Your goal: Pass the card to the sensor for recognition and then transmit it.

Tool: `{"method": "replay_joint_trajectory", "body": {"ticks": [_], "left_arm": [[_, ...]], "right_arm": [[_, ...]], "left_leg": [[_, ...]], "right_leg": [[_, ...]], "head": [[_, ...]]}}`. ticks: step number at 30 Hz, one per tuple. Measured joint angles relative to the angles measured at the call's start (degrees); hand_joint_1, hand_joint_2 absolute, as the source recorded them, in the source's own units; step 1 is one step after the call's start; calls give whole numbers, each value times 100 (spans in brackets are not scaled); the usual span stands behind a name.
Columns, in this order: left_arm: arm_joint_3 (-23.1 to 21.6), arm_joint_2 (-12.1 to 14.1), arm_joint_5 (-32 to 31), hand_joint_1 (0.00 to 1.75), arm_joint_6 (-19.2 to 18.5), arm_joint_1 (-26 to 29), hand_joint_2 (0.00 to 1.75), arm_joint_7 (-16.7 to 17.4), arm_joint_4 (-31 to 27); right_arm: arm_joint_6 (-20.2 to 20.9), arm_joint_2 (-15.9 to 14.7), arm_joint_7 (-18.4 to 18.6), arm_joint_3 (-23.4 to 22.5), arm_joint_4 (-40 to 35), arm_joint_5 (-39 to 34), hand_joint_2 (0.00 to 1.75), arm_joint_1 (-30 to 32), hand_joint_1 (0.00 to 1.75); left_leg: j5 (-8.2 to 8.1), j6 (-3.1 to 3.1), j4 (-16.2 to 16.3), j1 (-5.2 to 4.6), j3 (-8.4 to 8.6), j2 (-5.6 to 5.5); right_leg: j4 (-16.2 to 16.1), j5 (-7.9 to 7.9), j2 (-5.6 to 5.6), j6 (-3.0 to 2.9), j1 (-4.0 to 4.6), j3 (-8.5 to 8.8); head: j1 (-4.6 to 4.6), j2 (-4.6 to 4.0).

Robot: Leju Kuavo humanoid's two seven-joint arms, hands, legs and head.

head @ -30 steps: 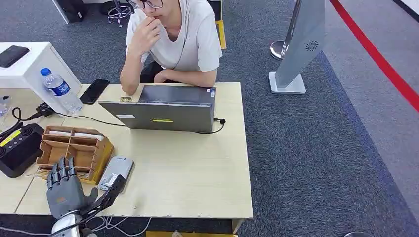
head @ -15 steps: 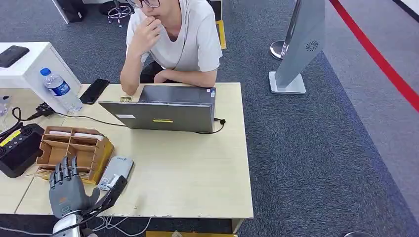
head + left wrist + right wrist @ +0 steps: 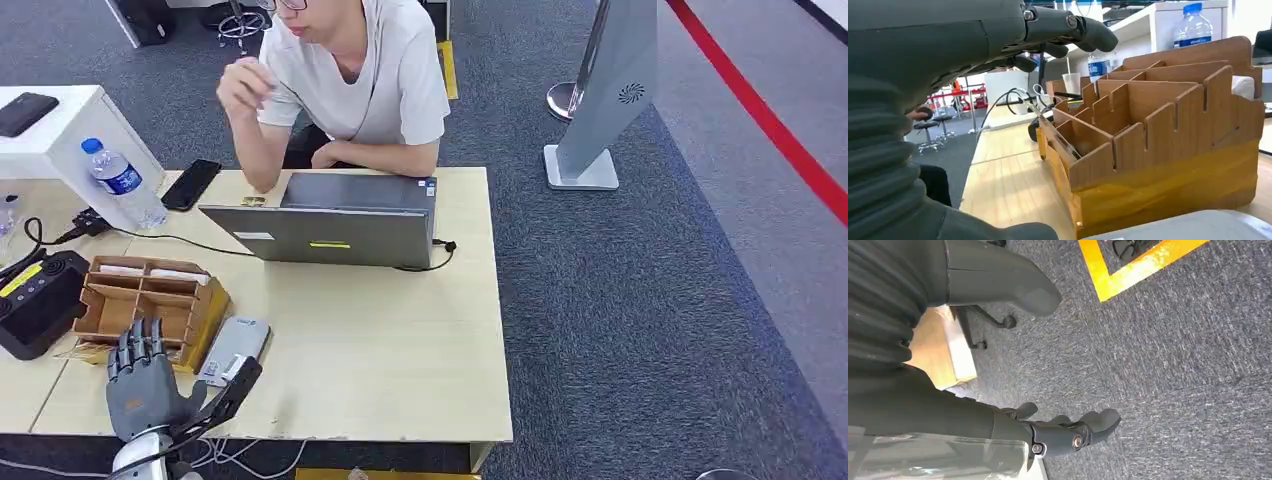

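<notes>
Wooden slots of the rack [image 3: 150,300] are standing just ahead of the left hand [image 3: 145,385], which is hovering at the table's [image 3: 380,350] near edge, fingers [image 3: 1068,25] spread and holding nothing. Just right of the rack, the grey sensor [image 3: 234,349] is lying flat, its long axis running away from the robot. Which item is the card cannot be told. The right hand [image 3: 1068,432] is hanging over carpet, fingers loosely apart and empty. A person [image 3: 350,80] is sitting behind the laptop [image 3: 330,225].
</notes>
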Motion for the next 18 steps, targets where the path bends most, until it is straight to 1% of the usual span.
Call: {"method": "replay_joint_trajectory", "body": {"ticks": [2, 7, 8, 10, 11, 12, 13, 14, 18], "left_arm": [[4, -4, 0, 0, 0, -1, 175, -39, 9], [7, -17, 0, 0, 4, -4, 175, -4, 46], [42, -24, 0, 0, 24, 0, 175, -68, 46], [213, -73, 0, 0, 72, 15, 175, -331, 46], [409, -120, 0, 0, 107, 23, 175, -569, 46], [549, -158, 0, 0, 122, 28, 175, -729, 46], [673, -186, 0, 0, 127, 31, 175, -820, 46], [762, -201, 0, 0, 127, 31, 175, -820, 46], [846, -238, 2, 0, 122, 27, 175, -685, 46]], "right_arm": [[0, 0, -4, 0, 0, -7, 175, -1, 0], [9, 0, -4, 0, 0, 48, 175, 1, 0], [18, 0, -7, 2, 0, 121, 175, 1, 0], [24, 0, -24, 33, 2, 229, 175, 7, 0], [22, 2, -50, 66, 4, 258, 175, 17, 0], [22, 2, -72, 72, 4, 267, 175, 22, 0], [22, 2, -98, 70, 7, 260, 175, 24, 0], [24, 2, -109, 70, 9, 254, 175, 24, 0], [26, 2, -109, 70, 9, 192, 175, 24, 0]], "left_leg": [[0, 0, 0, 0, 0, 0], [0, 0, 0, 0, -1, 0], [0, 0, 0, 0, -2, 0], [0, 0, -1, 0, -2, 0], [0, 0, -1, 0, -1, 1], [0, 0, 0, 0, -1, 0], [0, 0, 0, 0, -1, -1], [0, 0, 0, 0, -1, -1], [0, 0, 0, 0, -1, -3]], "right_leg": [[0, 0, 0, 0, 0, 0], [1, 0, 0, 0, 0, 1], [1, 0, -1, 0, 0, 1], [2, 0, 0, 0, 0, 1], [2, 0, 0, 0, 0, 0], [2, 0, 0, 0, 0, 0], [2, 0, 0, 0, 0, 0], [2, 0, 0, 0, 0, -1], [2, 0, -1, 0, 0, 0]], "head": [[0, 0], [0, 0], [0, 0], [-2, 0], [2, 0], [0, 0], [0, 0], [0, 0], [0, 0]]}}
